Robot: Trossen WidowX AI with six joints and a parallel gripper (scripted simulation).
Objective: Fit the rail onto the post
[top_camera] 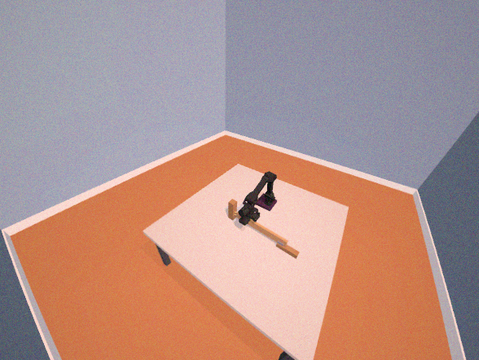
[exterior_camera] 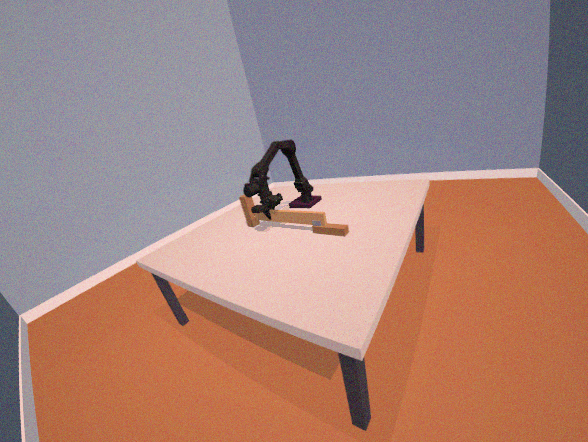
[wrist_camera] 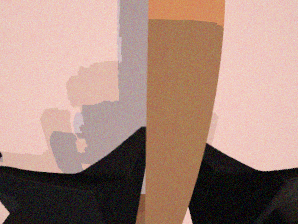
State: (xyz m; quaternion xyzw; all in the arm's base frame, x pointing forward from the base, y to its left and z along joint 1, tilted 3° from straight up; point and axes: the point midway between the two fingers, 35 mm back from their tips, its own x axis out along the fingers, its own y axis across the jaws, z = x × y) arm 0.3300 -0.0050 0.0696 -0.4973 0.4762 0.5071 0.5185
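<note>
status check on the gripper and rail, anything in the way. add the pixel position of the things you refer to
Gripper (top_camera: 244,221) (exterior_camera: 268,214) (wrist_camera: 160,132) shut on rail (top_camera: 269,233) (exterior_camera: 299,217) (wrist_camera: 180,100). Rail off table near post (top_camera: 232,209) (exterior_camera: 248,211), peg fit unclear. No obstruction seen.
</note>
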